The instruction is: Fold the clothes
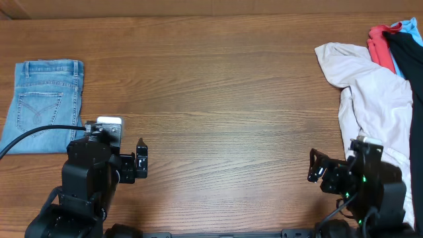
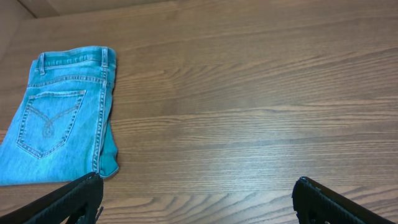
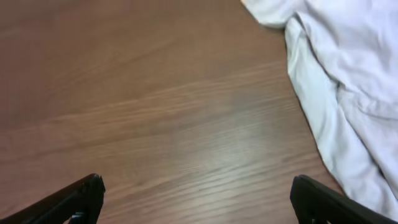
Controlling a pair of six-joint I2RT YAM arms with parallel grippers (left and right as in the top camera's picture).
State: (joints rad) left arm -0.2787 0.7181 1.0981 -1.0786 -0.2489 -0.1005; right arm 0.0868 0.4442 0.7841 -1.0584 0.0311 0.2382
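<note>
Denim, light blue and faded: the jeans (image 1: 46, 102) lie folded into a compact rectangle at the table's (image 1: 225, 86) left end. The waistband is at the far edge and the fold at the near edge, so the long axis runs from far to near, tilted slightly with the near end swung outward to the left. One stitched back pocket faces up, clear in the left wrist view (image 2: 62, 118), with the belt loops along the top. A black cable (image 1: 26, 137) from the left arm crosses above the near end of the bundle.

The left gripper (image 1: 141, 160) has its jaws spread fully wide and holds nothing; in its own camera (image 2: 196, 199) only bare wood lies between the two dark fingertips (image 2: 84, 193). The jeans sit to its left and farther out on the table, near but apart from it, just ahead of the left finger in that view.

The right gripper (image 1: 316, 166) is likewise spread wide and empty over bare wood (image 3: 196, 196), well apart from the jeans on the opposite side of the table.

A large off-white garment (image 1: 373, 92) lies crumpled just beside the right gripper, on its right (image 3: 348, 93), not touching the fingers. At the far right corner, a red garment (image 1: 380, 46) and a black garment (image 1: 406, 56) rest against it.
</note>
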